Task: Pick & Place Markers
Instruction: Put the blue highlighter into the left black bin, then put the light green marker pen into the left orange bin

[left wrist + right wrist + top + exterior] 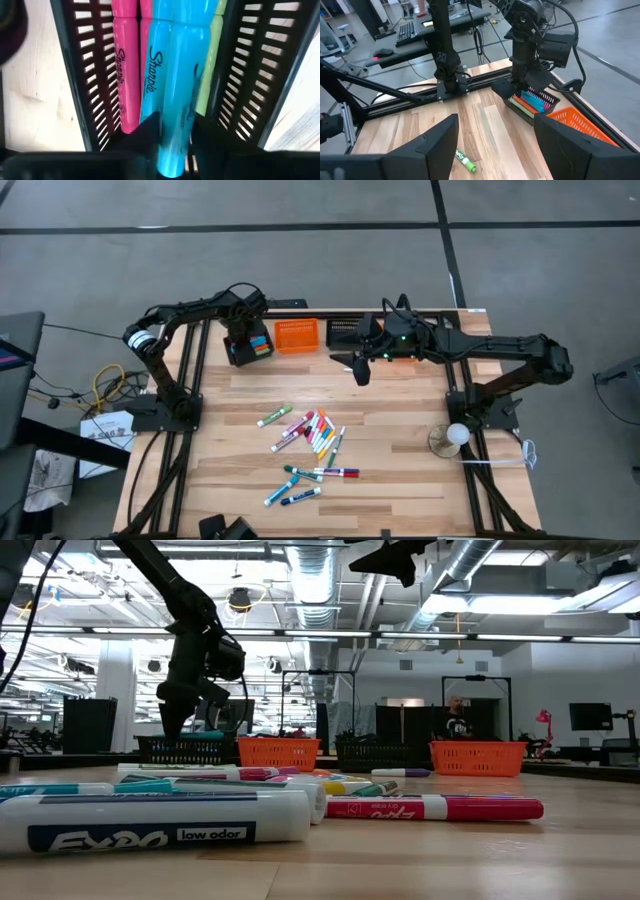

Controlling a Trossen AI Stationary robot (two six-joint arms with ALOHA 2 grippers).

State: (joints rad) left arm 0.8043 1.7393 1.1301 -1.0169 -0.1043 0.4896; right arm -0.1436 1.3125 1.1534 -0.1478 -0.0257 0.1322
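My left gripper (247,343) reaches down into a black mesh basket (236,355) at the table's far left and is shut on a light blue marker (175,75). Pink markers (125,65) and a green one (210,75) lie beside it in that basket. My right gripper (360,366) hangs open above the far middle of the table and touches nothing; its wrist view shows a green marker (465,161) below it. Several loose markers (312,435) in blue, green, pink, red and white lie flat on the wood at the table's middle and near side. My left gripper pinches the light blue marker between its two fingers (150,132), at the marker's end nearest the wrist (175,150). The fingers come from above, pointing down into the black basket. The marker lies along the pink and green ones; whether it rests on the basket's floor is hidden.
An orange basket (297,335) and a second black basket (345,330) stand in a row along the far edge; another orange basket (405,352) sits under my right arm. A white ball on a round base (452,437) stands near the right arm's mount.
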